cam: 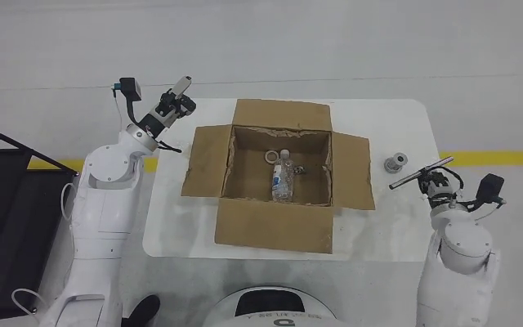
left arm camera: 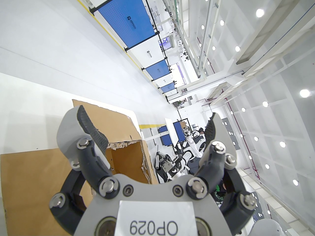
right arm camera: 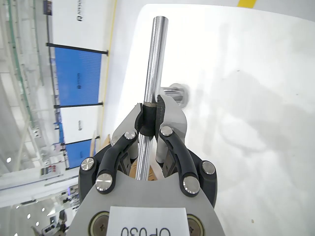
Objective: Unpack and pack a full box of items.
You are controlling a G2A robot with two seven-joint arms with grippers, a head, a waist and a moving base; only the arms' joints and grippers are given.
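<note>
One indistinct small item (cam: pixel 299 170) beside bottle (cam: pixel 281 180) in box (cam: pixel 245 176)

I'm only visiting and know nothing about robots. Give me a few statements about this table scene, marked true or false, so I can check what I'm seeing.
1. The right end effector is shut on a metal rod. True.
2. The left end effector is gripping something. False: it is open and empty.
3. The cardboard box has its flaps folded shut. False: all four are spread open, and a bottle lies inside.
4. A small metal spool sits on the table outside the box. True.
</note>
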